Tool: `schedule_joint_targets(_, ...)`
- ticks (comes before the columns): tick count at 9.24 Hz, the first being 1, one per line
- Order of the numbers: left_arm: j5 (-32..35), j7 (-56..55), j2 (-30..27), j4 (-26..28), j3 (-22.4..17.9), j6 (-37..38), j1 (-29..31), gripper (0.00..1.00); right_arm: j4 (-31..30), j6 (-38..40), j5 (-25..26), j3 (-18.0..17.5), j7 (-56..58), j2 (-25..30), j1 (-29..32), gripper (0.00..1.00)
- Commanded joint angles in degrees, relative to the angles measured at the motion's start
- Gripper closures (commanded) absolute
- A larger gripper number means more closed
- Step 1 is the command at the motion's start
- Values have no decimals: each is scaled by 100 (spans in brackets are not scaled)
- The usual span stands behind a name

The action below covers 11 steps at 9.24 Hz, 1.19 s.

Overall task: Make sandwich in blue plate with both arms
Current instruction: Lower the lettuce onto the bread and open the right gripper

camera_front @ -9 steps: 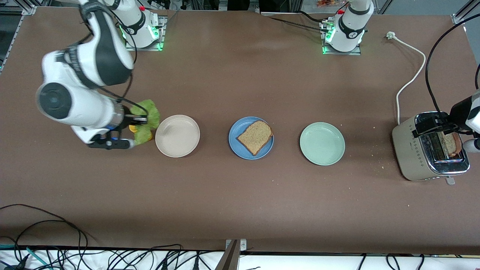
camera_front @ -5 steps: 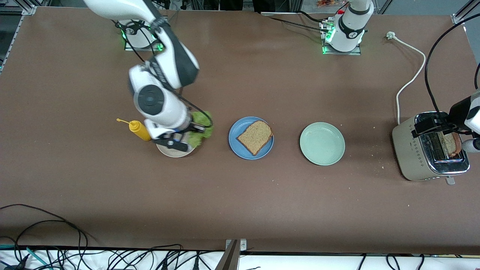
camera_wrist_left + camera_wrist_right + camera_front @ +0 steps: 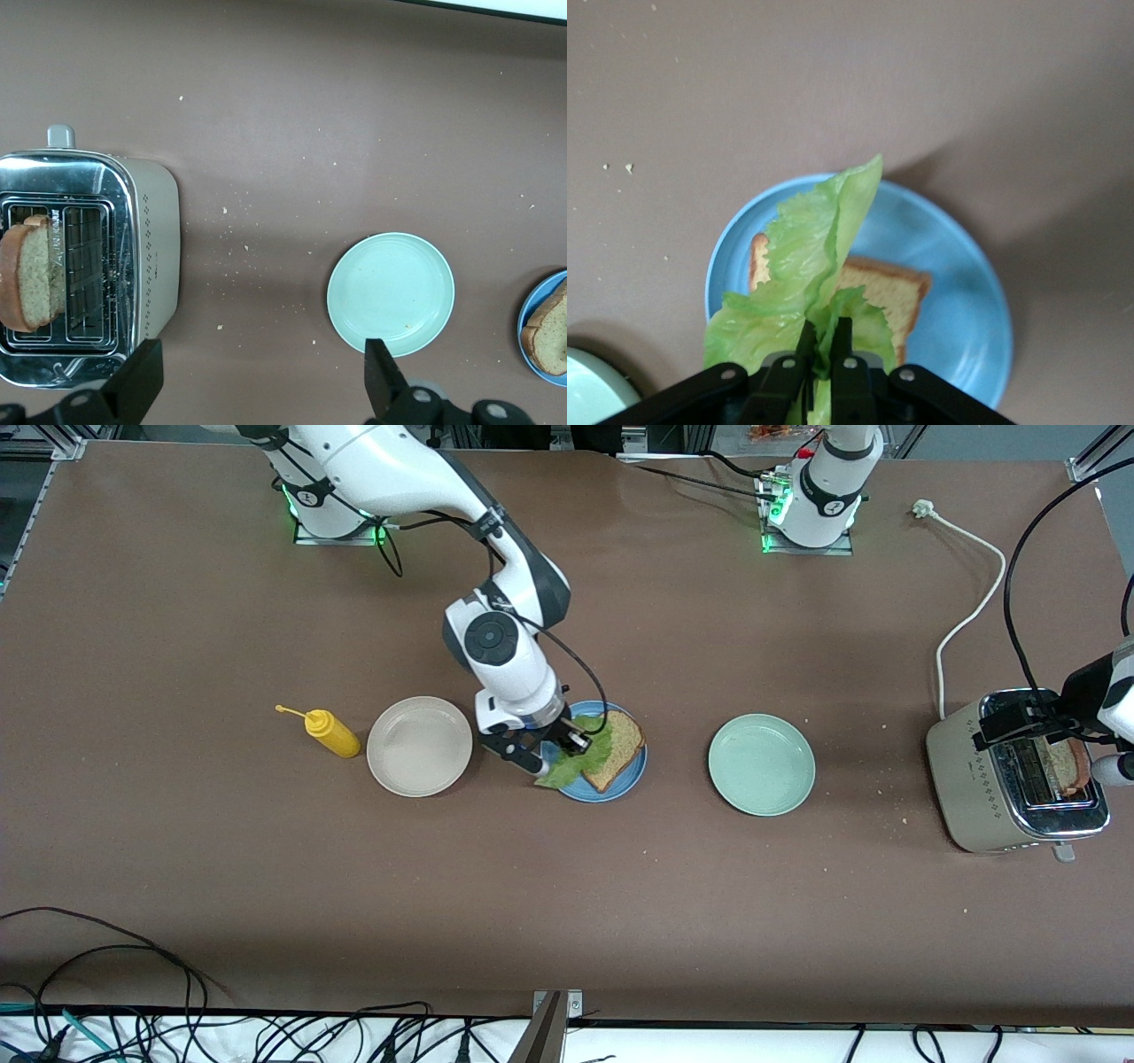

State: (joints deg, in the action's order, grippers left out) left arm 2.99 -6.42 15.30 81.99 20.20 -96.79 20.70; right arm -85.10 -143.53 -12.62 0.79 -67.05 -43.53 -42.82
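Hovering over the blue plate, my right gripper is pinched tight on a ruffled green lettuce leaf, which hangs above the slice of brown bread already lying on that plate. The plate sits mid-table between a beige-white plate and a pale green plate; a yellow squeeze bottle lies beside the beige one, toward my right arm's end. My left gripper waits over the toaster at the other end, fingers spread wide and holding nothing (a second slice stands in one toaster slot).
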Motion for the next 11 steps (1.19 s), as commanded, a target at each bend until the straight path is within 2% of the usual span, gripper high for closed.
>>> schedule_joint_targets(1,-71,88,-10,-69,-43,90,-40,0,503,-88,-232,71,-886,-358,-235,15)
schedule_joint_targets(2,-71,71,-10,-69,-43,90,-40,0,503,-36,-198,79,-889,-340,-279,0)
schedule_joint_targets(4,-71,70,-10,-69,-43,90,-40,0,503,392,-162,132,-836,-174,-271,0)
schedule_joint_targets(5,-71,70,-18,-69,-43,90,-40,0,486,709,-58,271,-792,-25,-262,0)
schedule_joint_targets(6,-71,70,-18,-69,-43,90,-40,0,486,1147,239,447,-653,142,-271,0)
schedule_joint_targets(7,-71,62,-18,-78,-34,125,-40,0,486,1560,451,596,-295,317,-262,0)
schedule_joint_targets(9,-71,70,-18,-78,-42,134,-40,0,451,2133,471,1062,775,617,-253,0)
schedule_joint_targets(11,-71,9,-18,-69,-51,134,-31,0,407,3185,471,1641,2224,950,-253,0)
